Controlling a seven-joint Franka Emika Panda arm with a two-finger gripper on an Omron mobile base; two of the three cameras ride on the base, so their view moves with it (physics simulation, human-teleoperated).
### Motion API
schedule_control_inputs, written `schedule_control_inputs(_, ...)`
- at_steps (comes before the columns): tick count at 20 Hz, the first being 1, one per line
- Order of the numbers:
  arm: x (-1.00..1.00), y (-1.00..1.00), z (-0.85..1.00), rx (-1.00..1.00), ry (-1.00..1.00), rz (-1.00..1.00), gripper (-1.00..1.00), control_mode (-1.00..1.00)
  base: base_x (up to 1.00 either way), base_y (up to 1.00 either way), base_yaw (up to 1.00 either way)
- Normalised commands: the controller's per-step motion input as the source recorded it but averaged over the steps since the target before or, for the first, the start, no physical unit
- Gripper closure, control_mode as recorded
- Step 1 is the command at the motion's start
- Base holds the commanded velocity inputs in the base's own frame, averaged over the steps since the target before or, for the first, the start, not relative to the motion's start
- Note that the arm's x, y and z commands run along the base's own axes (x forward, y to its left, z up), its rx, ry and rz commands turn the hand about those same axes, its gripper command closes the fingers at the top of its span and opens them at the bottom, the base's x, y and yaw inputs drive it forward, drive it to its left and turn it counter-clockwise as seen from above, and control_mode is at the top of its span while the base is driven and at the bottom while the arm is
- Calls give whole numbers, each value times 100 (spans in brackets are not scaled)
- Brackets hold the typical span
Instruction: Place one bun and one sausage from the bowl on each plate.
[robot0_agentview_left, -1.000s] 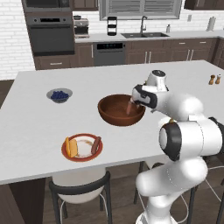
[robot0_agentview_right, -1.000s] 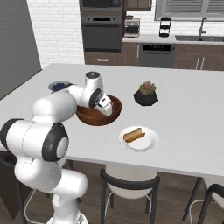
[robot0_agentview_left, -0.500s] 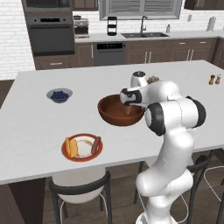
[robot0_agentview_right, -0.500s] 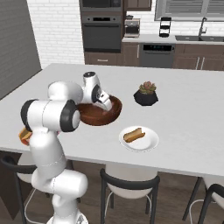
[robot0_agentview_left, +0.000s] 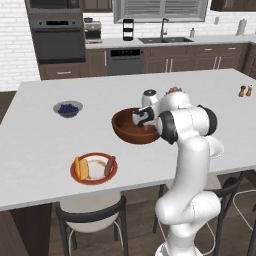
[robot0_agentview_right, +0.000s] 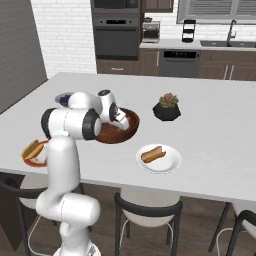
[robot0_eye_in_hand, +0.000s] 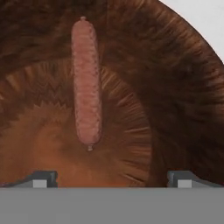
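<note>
Pincer (robot0_eye_in_hand: 112, 178) spread wide, one sausage (robot0_eye_in_hand: 86, 81) in bowl (robot0_eye_in_hand: 175, 109), two plates (robot0_agentview_right: 159, 159)

My white arm rises from the base, bends sharply at its dark-jointed elbow and folds down over the large, deep, dark reddish-brown wooden bowl (robot0_agentview_left: 131, 131). My wrist tips downward so my two-finger gripper (robot0_eye_in_hand: 112, 179) hangs inside the bowl's rim, aimed at its floor. My jaws are spread wide, the two dark fingertips (robot0_eye_in_hand: 41, 179) far apart with nothing between them.
</note>
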Motion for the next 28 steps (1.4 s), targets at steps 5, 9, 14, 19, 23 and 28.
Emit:
schedule_control_inputs(5, 65, 0, -33, 0, 0, 0, -100, -100, 0, 0, 0)
schedule_control_inputs(9, 48, 0, -52, -2, 1, 0, -100, -100, 0, 0, 0)
schedule_control_inputs(14, 26, 0, -44, -2, 0, 0, -100, -100, 0, 0, 0)
schedule_control_inputs(19, 0, 0, -33, -2, 0, 0, 100, -100, 0, 0, 0)
schedule_control_inputs(23, -8, 0, -6, 0, 0, 0, 100, -100, 0, 0, 0)
schedule_control_inputs(28, -61, -16, 3, 0, -9, 0, 100, -100, 0, 0, 0)
